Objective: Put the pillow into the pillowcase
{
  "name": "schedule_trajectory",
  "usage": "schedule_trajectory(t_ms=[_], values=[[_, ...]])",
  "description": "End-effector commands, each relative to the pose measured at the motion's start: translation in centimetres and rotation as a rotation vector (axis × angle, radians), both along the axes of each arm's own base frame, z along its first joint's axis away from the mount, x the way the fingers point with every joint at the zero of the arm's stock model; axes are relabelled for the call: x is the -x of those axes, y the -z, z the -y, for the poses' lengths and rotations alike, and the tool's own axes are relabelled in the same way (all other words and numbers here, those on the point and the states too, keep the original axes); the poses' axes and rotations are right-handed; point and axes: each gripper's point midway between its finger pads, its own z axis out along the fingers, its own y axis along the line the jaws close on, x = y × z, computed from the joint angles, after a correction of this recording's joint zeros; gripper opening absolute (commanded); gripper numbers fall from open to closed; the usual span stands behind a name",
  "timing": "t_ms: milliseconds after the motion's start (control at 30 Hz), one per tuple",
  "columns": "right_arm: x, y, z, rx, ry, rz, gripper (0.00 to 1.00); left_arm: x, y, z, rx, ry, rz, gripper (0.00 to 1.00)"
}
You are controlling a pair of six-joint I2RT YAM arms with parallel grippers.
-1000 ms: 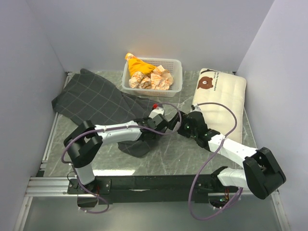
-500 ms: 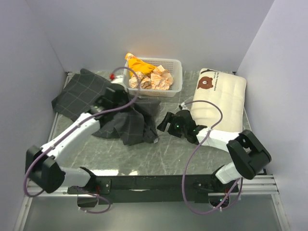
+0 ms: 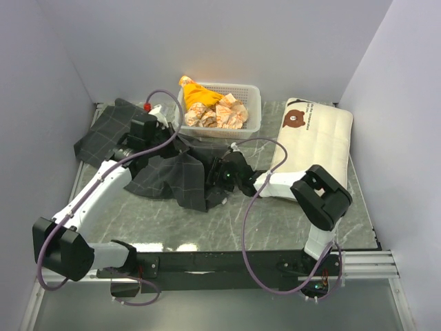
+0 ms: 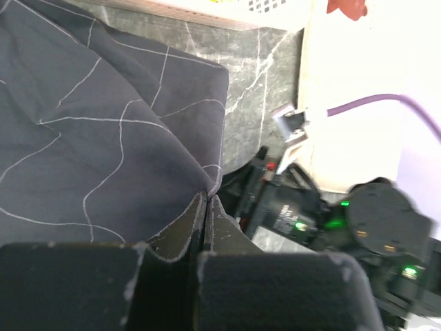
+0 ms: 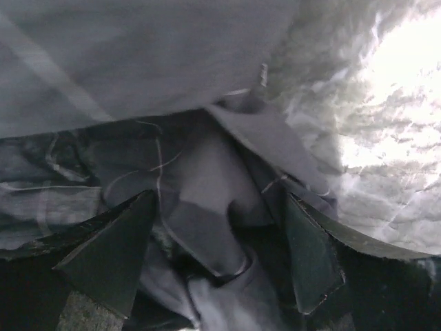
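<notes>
A grey marbled table (image 3: 227, 227) fills the overhead view between pale walls. Left of centre lies the pillowcase (image 3: 172, 181), dark charcoal with thin light check lines. A second ago it lay flatter; now it is bunched into folds and drawn towards the upper left. The pillow (image 3: 313, 141), cream with a brown bear face at its far end, lies at the upper right where it was before, well apart from the pillowcase and not yet inside it. A white basket (image 3: 253, 123) of crumpled items sits at the top centre. The left gripper (image 4: 207, 207) has swung from the middle to the upper left and is pinched tight on a fold of the pillowcase. The right gripper (image 5: 220, 255) has moved left to the cloth's right edge, its fingers (image 5: 110, 255) wide apart around loose fabric, not clamped. This looks like an attempt to find and spread the opening before fetching the pillow.
</notes>
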Motion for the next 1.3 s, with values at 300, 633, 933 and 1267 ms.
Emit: schedule_trajectory(t_ms=[300,633,933,1267], values=[[-5.6,-4.8,1.2,0.145,0.08,0.254,0.93,4.1,-10.0,-2.5,0.155,0.073,0.177,0.01],[-7.6,-8.1,0.3,0.075,0.085,0.364,0.98,5.9,-12.3,-3.9,0.142,0.103,0.218,0.01],[-10.1,-9.1,0.2,0.065,0.125,0.408,0.65,6.6,-12.3,-5.0,0.118,0.09,0.217,0.01],[-12.3,-12.1,1.1,0.169,0.171,0.454,0.09,7.3,-10.8,-7.4,0.067,0.012,0.2,0.01]])
